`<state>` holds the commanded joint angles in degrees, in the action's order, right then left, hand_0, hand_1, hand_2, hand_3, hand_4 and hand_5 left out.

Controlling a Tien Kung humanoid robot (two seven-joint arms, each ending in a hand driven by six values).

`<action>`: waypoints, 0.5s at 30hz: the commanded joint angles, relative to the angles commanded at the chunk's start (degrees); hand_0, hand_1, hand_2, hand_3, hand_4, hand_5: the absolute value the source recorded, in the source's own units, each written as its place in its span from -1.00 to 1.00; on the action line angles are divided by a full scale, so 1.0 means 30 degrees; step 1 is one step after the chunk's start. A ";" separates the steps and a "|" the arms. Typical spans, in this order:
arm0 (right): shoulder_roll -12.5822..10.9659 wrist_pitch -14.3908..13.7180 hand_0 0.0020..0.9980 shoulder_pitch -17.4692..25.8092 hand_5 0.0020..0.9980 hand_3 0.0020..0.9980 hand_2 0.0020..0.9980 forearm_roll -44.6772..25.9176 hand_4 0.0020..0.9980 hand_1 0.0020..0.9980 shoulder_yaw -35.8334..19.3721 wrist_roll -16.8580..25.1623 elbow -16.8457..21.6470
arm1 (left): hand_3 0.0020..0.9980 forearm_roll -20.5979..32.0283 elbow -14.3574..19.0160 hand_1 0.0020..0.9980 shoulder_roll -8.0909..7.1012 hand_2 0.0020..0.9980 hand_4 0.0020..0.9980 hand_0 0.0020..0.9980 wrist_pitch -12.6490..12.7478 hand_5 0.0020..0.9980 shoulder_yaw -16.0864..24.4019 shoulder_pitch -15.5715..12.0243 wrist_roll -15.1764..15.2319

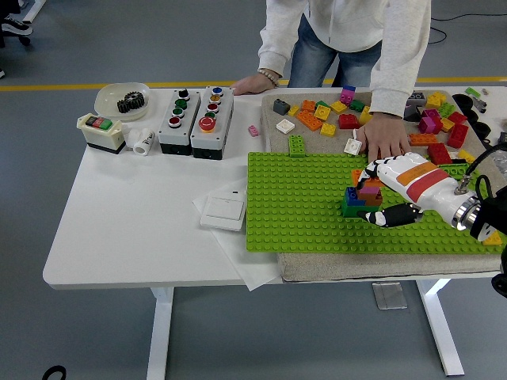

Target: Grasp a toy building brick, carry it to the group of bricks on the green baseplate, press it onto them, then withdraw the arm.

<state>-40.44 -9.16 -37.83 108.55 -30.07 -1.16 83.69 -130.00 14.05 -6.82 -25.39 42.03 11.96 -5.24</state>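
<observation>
A small stack of bricks point(353, 203), blue and green at the bottom with purple and orange on top, stands on the green baseplate point(301, 198) near its middle. My right hand point(374, 201), white with orange and red bands, reaches in from the right. Its fingers point(367, 176) lie over the stack's top brick and its black thumb point(394, 214) curls in at the stack's near side. The hand hides the stack's right part. My left arm is out of sight.
A person at the far side rests one hand point(386, 141) on the mat just behind my right hand, the other hand point(255, 81) on the table's far edge. Loose bricks point(317, 115) cover the mat behind the baseplate. Button boxes point(194, 119), a switch plate point(224, 211) and a bowl point(123, 99) stand left.
</observation>
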 joint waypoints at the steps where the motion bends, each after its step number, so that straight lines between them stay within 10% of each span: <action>1: -0.0001 0.0001 -0.09 -0.0008 -0.11 0.20 0.39 -0.0008 0.59 0.12 -0.0012 0.0002 0.0011 | 0.26 0.0000 0.0000 0.70 -0.0002 0.65 0.43 0.70 -0.0006 0.24 0.0001 0.0006 0.0003; 15: -0.0035 0.0048 -0.09 -0.0008 -0.11 0.19 0.39 -0.0024 0.59 0.12 -0.0080 -0.0008 0.0050 | 0.26 0.0000 -0.0006 0.70 0.0021 0.65 0.43 0.69 0.0021 0.24 -0.0017 0.0006 0.0058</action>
<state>-40.55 -9.01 -37.85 108.48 -30.31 -1.18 83.84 -130.00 14.03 -6.76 -25.33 41.98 11.97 -5.06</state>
